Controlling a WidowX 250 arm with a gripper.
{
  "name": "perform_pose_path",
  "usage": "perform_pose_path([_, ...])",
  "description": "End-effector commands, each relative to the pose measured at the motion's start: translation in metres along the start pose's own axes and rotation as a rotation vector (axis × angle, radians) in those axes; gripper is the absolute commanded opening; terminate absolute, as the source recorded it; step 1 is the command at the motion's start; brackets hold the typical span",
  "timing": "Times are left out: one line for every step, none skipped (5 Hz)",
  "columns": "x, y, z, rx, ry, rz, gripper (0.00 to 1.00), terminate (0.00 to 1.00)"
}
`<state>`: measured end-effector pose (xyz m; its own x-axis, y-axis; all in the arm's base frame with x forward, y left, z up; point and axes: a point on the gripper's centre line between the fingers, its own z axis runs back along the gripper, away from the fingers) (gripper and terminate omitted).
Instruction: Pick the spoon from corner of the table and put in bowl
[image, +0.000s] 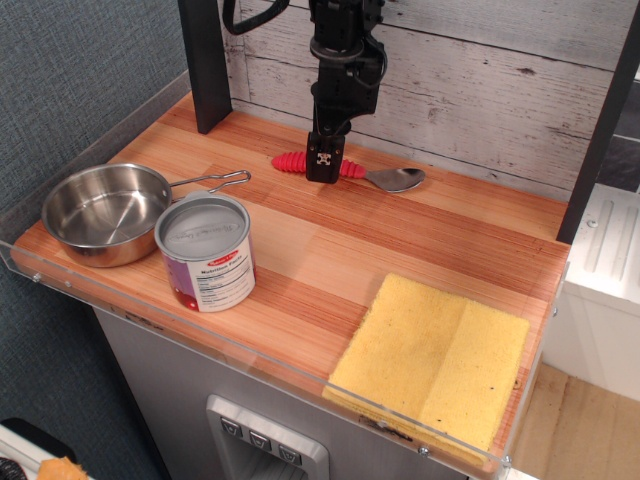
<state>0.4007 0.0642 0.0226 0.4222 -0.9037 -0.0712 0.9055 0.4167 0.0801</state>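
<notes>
The spoon (385, 178) lies flat at the back of the wooden table (420, 235), near the wall. Its silver head points right and its ribbed red-pink handle (291, 162) points left. My gripper (323, 166) hangs straight down from the black arm and sits low over the middle of the handle, which shows on both sides of it. The fingertips hide the handle there, so I cannot tell whether they are closed on it. The bowl (100, 212), a shiny steel pan with a wire loop handle, stands empty at the front left.
A purple-labelled tin can (205, 250) with a grey lid stands right beside the pan. A yellow sponge cloth (435, 355) lies at the front right. A black post (205, 60) stands at the back left. A clear acrylic rim (200, 335) edges the counter.
</notes>
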Motion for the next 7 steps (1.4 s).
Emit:
perform_pose_path([0.012, 0.01, 0.007, 0.013, -0.015, 0.031, 1.0, 0.0])
perform_pose_path([0.014, 0.012, 0.006, -0.001, -0.006, 0.065, 0.0, 0.0])
perform_pose_path([0.012, 0.012, 0.006, -0.01, -0.01, 0.095, 0.0, 0.0])
perform_pose_path([0.009, 0.011, 0.01, -0.009, -0.015, 0.12, 0.0, 0.0])
perform_pose_path([0.004, 0.009, 0.021, -0.001, -0.017, 0.153, 0.0, 0.0])
perform_pose_path([-0.005, 0.007, 0.039, 0.015, 0.035, 0.186, 0.0, 0.0])
perform_pose_path([-0.027, 0.008, 0.068, 0.054, 0.072, 0.296, 0.0, 0.0])
